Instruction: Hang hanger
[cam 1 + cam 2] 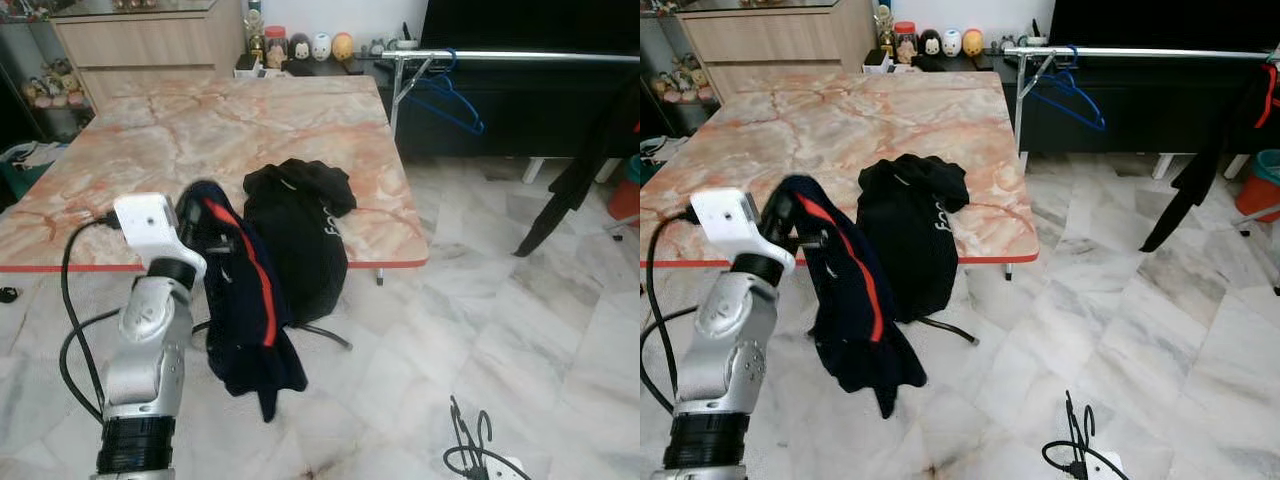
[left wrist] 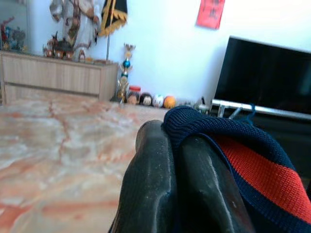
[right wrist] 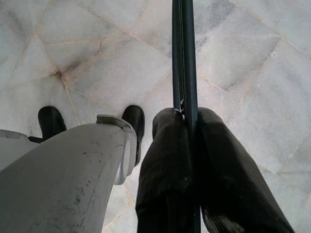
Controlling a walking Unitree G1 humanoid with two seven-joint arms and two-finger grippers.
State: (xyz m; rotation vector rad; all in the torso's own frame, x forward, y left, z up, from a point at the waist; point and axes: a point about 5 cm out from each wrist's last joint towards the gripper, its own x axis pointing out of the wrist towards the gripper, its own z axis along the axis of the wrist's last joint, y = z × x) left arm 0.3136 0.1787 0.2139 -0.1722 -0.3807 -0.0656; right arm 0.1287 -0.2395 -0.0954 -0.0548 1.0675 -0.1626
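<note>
So the left gripper point(image 1: 790, 225) is raised in front of the marble table point(image 1: 200, 130), fingers point(image 2: 160, 184) pinched shut on a navy garment with a red stripe point(image 1: 855, 300) that droops off it toward the tiled floor point(image 1: 1160, 340). The right gripper point(image 3: 187, 160) hangs low over the floor, pads squeezed tight around a thin dark bar point(image 3: 184, 53). That bar looks like part of the hanger, though I can't tell for sure since only a straight stretch is visible. The metal rail point(image 1: 520, 57) where it should end up is well apart from the robot, past the far corner of the table, with a blue hanger point(image 1: 450, 100) already on it and a dark garment point(image 1: 575, 180) dangling further along. A second black garment point(image 1: 300, 240) is slumped over the table's near edge. My guess at what could go wrong: the navy piece is only pinched at a fold, so it could slide out while walking over. The table corner sits right on the way to the rail, so something might catch there.
</note>
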